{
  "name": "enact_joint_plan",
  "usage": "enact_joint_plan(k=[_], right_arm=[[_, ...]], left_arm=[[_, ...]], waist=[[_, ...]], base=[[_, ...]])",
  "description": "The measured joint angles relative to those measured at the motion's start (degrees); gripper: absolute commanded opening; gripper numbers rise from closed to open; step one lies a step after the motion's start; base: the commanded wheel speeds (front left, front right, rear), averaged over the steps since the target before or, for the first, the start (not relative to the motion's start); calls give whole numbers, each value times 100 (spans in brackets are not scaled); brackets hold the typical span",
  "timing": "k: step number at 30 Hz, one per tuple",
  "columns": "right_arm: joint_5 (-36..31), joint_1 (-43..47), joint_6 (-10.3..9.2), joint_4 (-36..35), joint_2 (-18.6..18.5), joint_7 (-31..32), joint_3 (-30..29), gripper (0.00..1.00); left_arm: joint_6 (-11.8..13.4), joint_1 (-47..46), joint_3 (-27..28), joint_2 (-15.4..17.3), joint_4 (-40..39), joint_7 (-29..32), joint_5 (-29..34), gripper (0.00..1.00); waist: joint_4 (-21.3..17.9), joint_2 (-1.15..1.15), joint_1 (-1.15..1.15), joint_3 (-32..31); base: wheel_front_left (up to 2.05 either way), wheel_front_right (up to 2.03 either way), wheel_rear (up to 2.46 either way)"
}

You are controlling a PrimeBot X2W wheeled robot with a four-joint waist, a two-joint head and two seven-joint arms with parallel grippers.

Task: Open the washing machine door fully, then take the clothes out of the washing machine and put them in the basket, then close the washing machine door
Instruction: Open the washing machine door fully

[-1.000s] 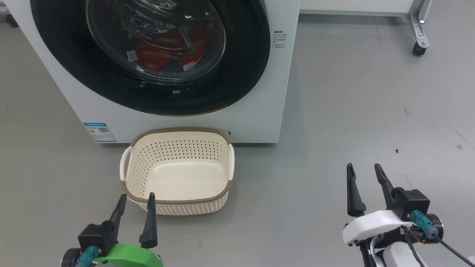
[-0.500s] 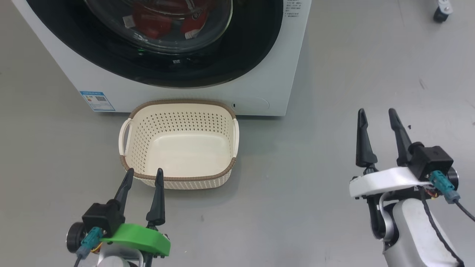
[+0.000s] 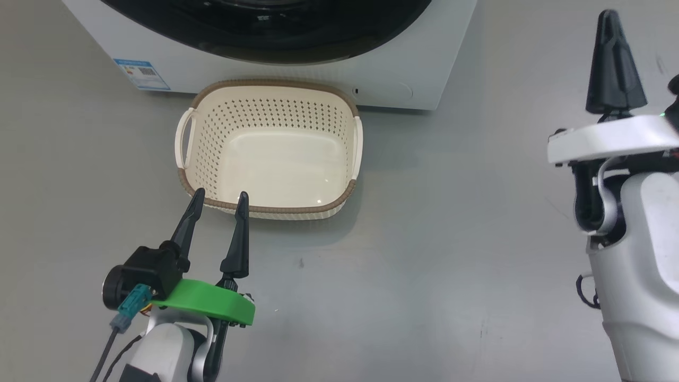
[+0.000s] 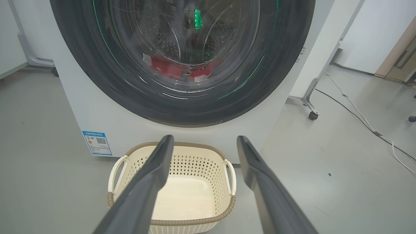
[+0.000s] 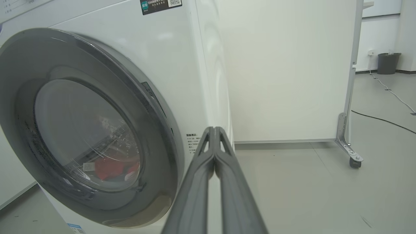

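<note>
The white washing machine stands at the top of the head view, its round black-rimmed door closed. Red clothes lie inside the drum, seen through the glass. The cream basket sits empty on the floor right in front of the machine. My left gripper is open, fingertips at the basket's near rim. My right gripper is raised at the right, fingers pressed together on nothing, pointing toward the machine's front right edge.
Grey floor surrounds the machine. A white partition on a castor stands to the right of the machine. Cables run across the floor farther right. A dark bin stands far back.
My right gripper has shut and risen toward the machine. The head camera has tilted down, so the door has slid toward the top of its view. The left gripper stays open.
</note>
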Motion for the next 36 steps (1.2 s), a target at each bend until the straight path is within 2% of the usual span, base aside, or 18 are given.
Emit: enact_joint_plan(k=[3,7,16,24,28,36], right_arm=[[318,-368,53,1,25,175,-188,0],[1059,-823,62,98,248,483,-430,0],[1651,-1766,24,552,207,1313,-734,0],[2250,-2550,-124,922,174,2037,-979,0],[2644,-2898,-135,1128,196,2424,-1056,0],[3248,-3561,-349,1419,245,3051,-1188,0]], left_arm=[[-5,-90,-32,-4,-2,0,-47,100],[-7,-136,-31,-7,2,0,-48,100],[-65,-380,-127,-15,-54,0,-199,100],[-105,-473,-171,-29,-49,0,-200,100],[-124,-518,-180,-31,-29,0,-199,100],[-149,-600,-213,-35,-27,0,-199,100]], waist=[[106,0,0,166],[245,0,0,368],[481,0,0,759],[637,0,0,1032],[692,0,0,1148],[759,0,1,1341]], base=[[0,0,0],[0,0,0],[0,0,0],[0,0,0],[0,0,0],[0,0,0]])
